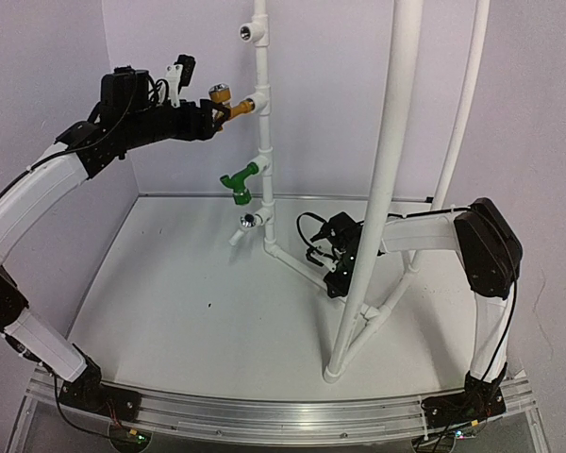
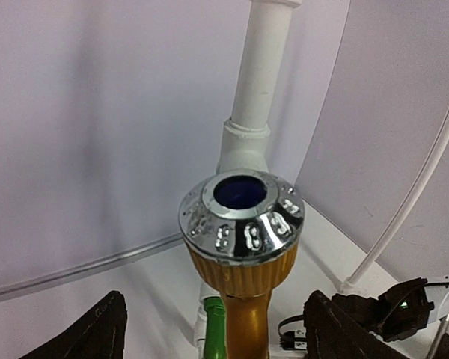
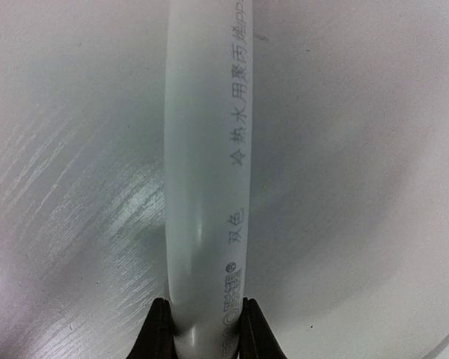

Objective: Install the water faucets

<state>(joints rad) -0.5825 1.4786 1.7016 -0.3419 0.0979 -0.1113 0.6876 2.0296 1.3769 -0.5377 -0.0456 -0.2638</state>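
Observation:
The brass-gold faucet [image 1: 224, 100] sits in a tee on the upright white pipe [image 1: 261, 66], its chrome knob up. In the left wrist view its knob [image 2: 242, 217] fills the centre. My left gripper [image 1: 213, 117] is open; its fingers [image 2: 90, 333] stand wide on either side of the brass body without touching it [image 2: 215, 303]. The green faucet [image 1: 237, 181] hangs from a lower tee and shows below the brass one [image 2: 215, 329]. My right gripper [image 1: 334, 270] is shut on the low slanted white pipe [image 1: 297, 266], seen between its fingertips [image 3: 204, 318].
One open tee fitting faces out at the pipe's top [image 1: 250, 33], and one near its foot [image 1: 248, 224] holds a white faucet. A thick curved white pipe [image 1: 387, 189] and a thin one [image 1: 462, 113] rise at the right. White walls stand behind and left of the table [image 1: 189, 302].

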